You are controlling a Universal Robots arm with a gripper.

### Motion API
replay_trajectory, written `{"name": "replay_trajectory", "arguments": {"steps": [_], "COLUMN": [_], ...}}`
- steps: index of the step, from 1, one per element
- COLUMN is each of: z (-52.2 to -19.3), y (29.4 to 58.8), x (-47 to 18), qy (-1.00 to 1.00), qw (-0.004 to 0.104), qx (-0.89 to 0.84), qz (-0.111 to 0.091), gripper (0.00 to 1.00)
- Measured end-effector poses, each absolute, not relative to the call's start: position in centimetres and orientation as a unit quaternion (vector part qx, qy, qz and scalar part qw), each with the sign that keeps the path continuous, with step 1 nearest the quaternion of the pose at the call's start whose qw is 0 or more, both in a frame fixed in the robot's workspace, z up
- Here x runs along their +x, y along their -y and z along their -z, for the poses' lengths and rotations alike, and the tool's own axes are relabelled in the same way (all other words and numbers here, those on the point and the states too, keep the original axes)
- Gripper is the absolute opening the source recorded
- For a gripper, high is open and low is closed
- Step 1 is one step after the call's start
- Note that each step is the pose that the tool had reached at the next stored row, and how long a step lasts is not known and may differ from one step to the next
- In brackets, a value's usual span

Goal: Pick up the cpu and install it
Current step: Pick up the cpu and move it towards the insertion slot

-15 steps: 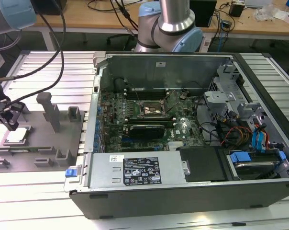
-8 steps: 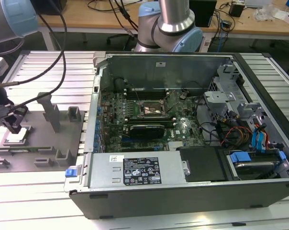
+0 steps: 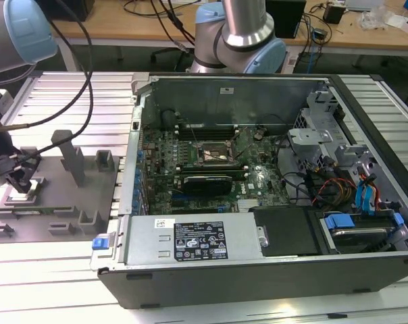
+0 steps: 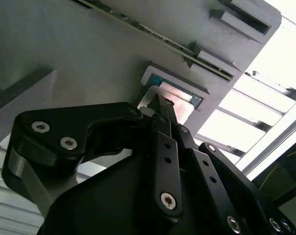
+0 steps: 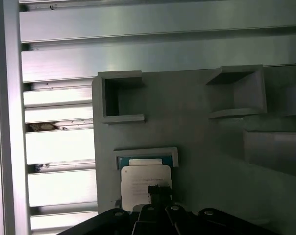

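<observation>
1. cpu [image 5: 145, 180]: flat square chip, silvery top up, seated in a shallow pocket of the grey fixture plate [image 5: 202, 142] at the exterior view's left, well apart from the computer case [image 3: 258, 202].
2. gripper [image 5: 159, 192]: directly over the cpu; jaws drawn together, tips at its edge. They do not grasp it.
3. Axis: square, none favoured.
4. worktop [image 3: 62, 94]: ribbed aluminium; low holders stand around the pocket; socket frame [image 3: 214, 154] lies inside the case.
</observation>
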State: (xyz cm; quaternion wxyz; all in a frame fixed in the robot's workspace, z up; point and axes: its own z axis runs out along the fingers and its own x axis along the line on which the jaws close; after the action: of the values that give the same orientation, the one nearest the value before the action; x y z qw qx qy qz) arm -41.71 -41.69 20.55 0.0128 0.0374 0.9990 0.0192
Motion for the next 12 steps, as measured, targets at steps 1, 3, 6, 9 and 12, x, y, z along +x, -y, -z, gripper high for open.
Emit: {"name": "replay_trajectory", "arguments": {"steps": [1,3,6,9,12], "z": [-20.53,-20.51,-20.51,-20.51,-20.51], "y": [41.68,41.68,41.67,41.67,41.67], "x": [-41.9,-42.01,-42.06,-42.07,-42.08], "qy": [-0.999,-0.999,-0.999,-0.999,-0.999], "qw": [0.013,0.013,0.013,0.013,0.013], "qx": [0.037,0.037,0.037,0.037,0.037], "qz": [-0.019,-0.019,-0.019,-0.019,-0.019], "gripper": [0.11,0.11,0.11,0.11,0.16]}}
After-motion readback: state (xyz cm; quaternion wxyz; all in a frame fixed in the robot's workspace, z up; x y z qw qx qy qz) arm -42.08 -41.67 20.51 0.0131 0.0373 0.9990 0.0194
